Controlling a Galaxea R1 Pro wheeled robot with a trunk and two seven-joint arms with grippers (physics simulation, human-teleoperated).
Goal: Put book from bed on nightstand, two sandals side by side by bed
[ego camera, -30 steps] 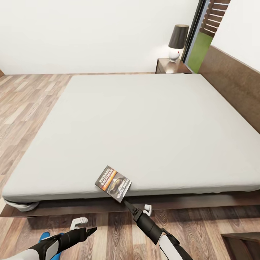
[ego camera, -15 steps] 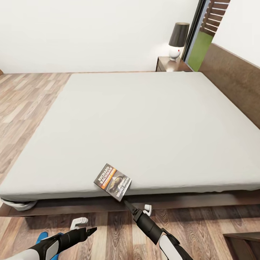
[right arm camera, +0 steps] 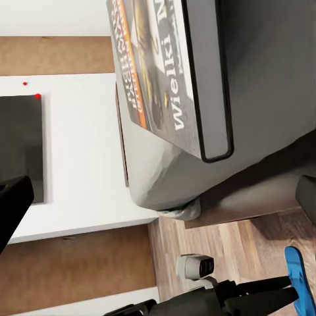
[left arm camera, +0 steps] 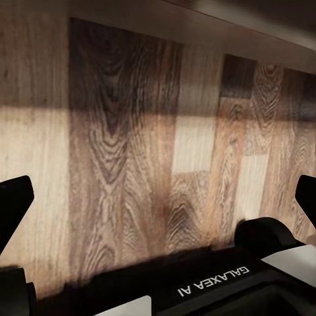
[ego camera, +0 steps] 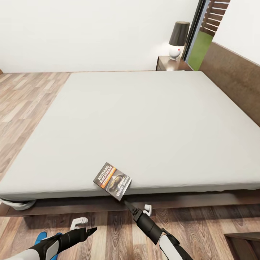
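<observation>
The bed [ego camera: 144, 119] served as the landmark: its pale grey mattress lay on a dark wooden frame, with the flat headboard [ego camera: 234, 77] along its far right side. The book [ego camera: 112, 180] lay flat on the mattress at the bed's near edge, one corner hanging just past that edge. In the right wrist view the book [right arm camera: 168, 72] showed close up, its front cover and white lettering facing the camera, resting on the mattress edge.

The right pincer [ego camera: 127, 204] pointed up at the bed's near edge, its tip just below the book's overhanging corner; whether it touched the book could not be told. Its fingers stood wide apart, one fingertip [right arm camera: 13, 204] at each side of the right wrist view, holding nothing.

The left pincer [ego camera: 92, 229] hovered over the wood floor [ego camera: 21, 97] in front of the bed, near its foot end. Its fingers [left arm camera: 13, 207] were spread apart as well, empty, over bare planks.

A blue sandal [ego camera: 41, 239] lay on the floor beside the bed's near side, partly hidden behind the left arm. A nightstand [ego camera: 169, 65] stood beyond the bed's far corner by the headboard, with a dark-shaded lamp [ego camera: 178, 38] on it
</observation>
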